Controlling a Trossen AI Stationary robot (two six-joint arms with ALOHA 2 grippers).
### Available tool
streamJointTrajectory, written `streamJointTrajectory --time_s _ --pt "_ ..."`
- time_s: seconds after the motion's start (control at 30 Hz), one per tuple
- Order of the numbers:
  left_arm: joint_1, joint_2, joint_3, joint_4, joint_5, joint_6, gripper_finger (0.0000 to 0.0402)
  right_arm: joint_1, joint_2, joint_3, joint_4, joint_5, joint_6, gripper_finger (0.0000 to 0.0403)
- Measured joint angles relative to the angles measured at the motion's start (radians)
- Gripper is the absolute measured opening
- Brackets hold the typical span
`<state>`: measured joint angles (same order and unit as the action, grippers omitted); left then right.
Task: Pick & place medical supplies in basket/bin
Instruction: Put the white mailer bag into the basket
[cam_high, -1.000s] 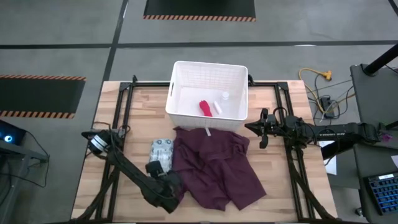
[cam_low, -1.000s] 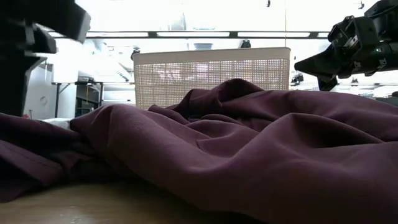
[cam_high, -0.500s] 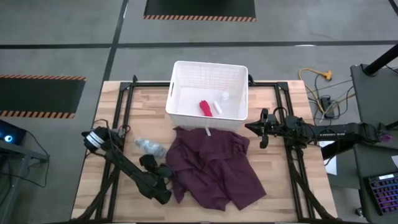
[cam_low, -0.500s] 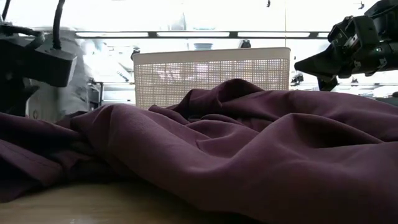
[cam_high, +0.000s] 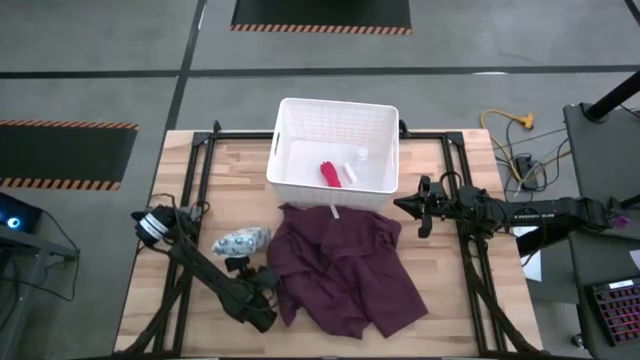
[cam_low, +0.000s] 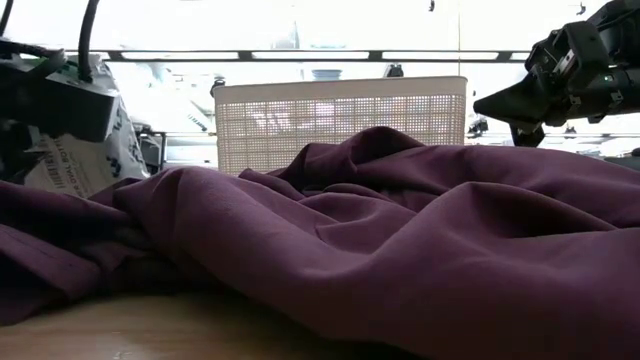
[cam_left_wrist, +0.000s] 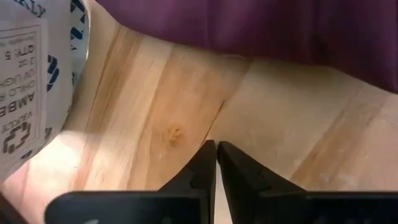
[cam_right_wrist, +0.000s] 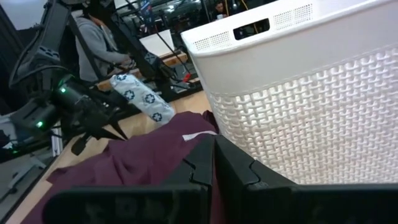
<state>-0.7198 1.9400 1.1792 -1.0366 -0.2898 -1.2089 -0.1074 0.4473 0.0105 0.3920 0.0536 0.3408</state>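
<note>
The pale patterned packet (cam_high: 242, 241) stands tipped up beside the maroon cloth's left edge (cam_high: 345, 265), its printed white back showing in the low view (cam_low: 85, 155) and the left wrist view (cam_left_wrist: 31, 81). My left gripper (cam_high: 240, 264) is just near of it, shut, with nothing between the fingertips (cam_left_wrist: 216, 149). The white basket (cam_high: 338, 103) at the far middle holds the red tube (cam_high: 327, 174), the white stick (cam_high: 350, 172) and the white bottle (cam_high: 361, 154). My right gripper (cam_high: 425, 205) hovers right of the basket, shut and empty (cam_right_wrist: 214, 149). My left gripper: I cannot tell whether it touches the packet. Its shut fingertips point down at bare wood with nothing between them, and the packet (cam_left_wrist: 31, 81) rises close beside it, tilted.
The crumpled maroon cloth (cam_low: 400, 230) covers the table's middle in front of the basket (cam_low: 340, 120). Bare wood lies left of the packet and along the near edge. A black frame runs along the table's left and right sides. A person shows beyond the table (cam_right_wrist: 99, 43).
The packet has gone from lying flat against the cloth's left edge a little toward the table's left edge, and has tipped up so that its printed back shows. My left gripper has shifted slightly toward the basket. My right arm has kept still.
</note>
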Motion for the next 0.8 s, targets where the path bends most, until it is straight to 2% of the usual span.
streamJointTrajectory --time_s 0.1,0.2,0.3,0.53,0.67,0.8 --pt "-0.027 -0.007 0.048 -0.01 0.004 -0.001 0.0012 0.0 0.0 0.0 0.0 0.0 -0.001 0.0009" --pt "-0.07 -0.052 0.107 0.058 0.036 0.053 0.0015 0.0 0.0 0.0 0.0 0.0 -0.003 0.0009" --pt "-0.105 -0.109 0.15 0.026 0.044 0.074 0.0035 0.0 0.001 0.0 0.0 0.001 -0.004 0.0009" --pt "-0.128 -0.219 0.217 0.025 0.027 0.071 0.0142 0.0 0.001 0.0 -0.001 0.002 -0.048 0.0009" --pt "-0.125 -0.238 0.177 0.016 0.021 0.06 0.0199 0.0 0.0 0.0 -0.001 0.002 -0.094 0.0009" --pt "-0.122 -0.225 0.097 0.015 0.023 0.011 0.0236 0.0 0.0 0.0 -0.001 0.002 -0.106 0.0009"
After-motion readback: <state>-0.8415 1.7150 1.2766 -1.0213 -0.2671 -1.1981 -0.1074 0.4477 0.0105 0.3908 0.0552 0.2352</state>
